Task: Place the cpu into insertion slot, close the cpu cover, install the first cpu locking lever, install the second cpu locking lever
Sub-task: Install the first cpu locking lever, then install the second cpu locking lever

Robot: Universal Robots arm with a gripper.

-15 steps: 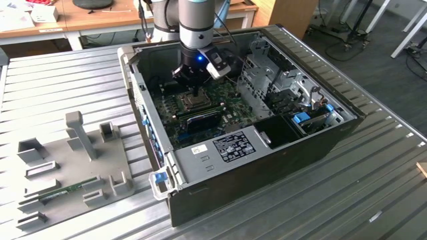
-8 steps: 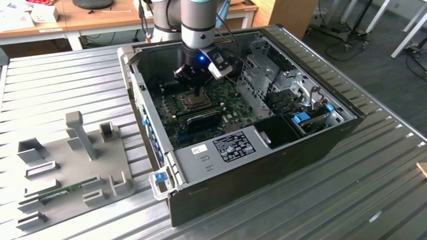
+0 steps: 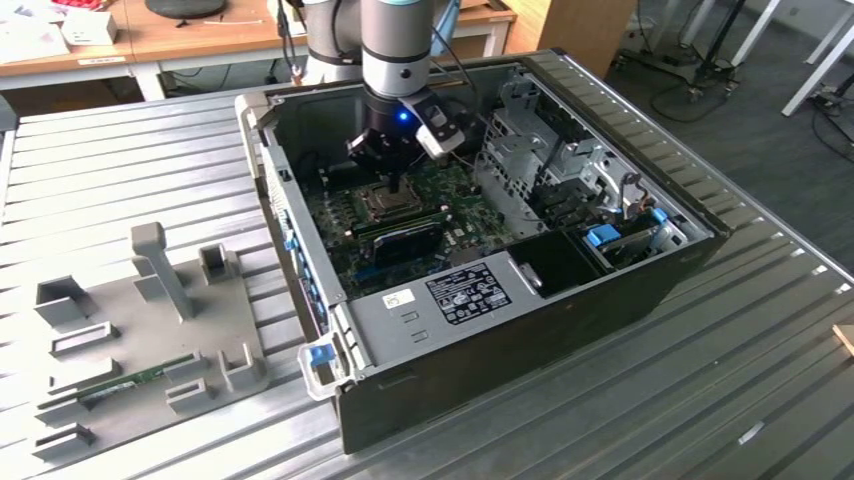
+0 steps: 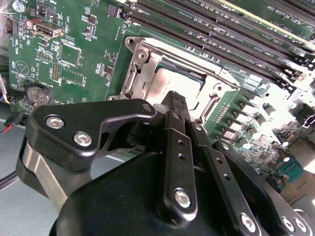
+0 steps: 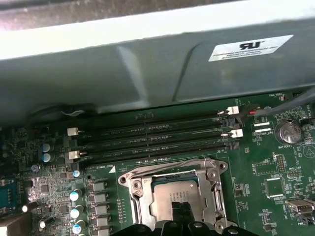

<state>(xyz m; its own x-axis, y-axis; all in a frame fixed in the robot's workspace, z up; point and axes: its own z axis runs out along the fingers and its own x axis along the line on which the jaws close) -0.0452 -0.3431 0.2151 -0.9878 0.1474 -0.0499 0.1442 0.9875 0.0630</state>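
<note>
Nearest the wrist cameras, the black two-fingered gripper (image 4: 173, 101) hangs straight down over the socket. Its fingers look pressed together into one narrow tip with nothing pinched between them. That suits pushing on small parts rather than carrying anything.

Just under that tip lies the small flat square cpu with its dull grey metal top (image 5: 167, 194). It sits flat inside the square, silver-rimmed insertion slot (image 3: 387, 205), so the placing step looks done. The thin silvery cpu cover, a frame with a cut-out middle (image 5: 140, 196), lies down around the chip and leaves its top bare through the opening. Whether the tip actually touches the chip or only hovers, I cannot tell.

Along the socket's edge runs a thin bent steel wire lever (image 5: 192, 162); it is hard to say whether it is hooked down.

Around the socket spreads the green motherboard (image 4: 74, 54), with long black memory slots (image 5: 152, 137) just beside it.

Farther out, the exterior view shows the open black and grey computer case (image 3: 534, 330) lying on its side. This gives the arm access from above. It rests on a ribbed metal table (image 3: 667, 400).
</note>
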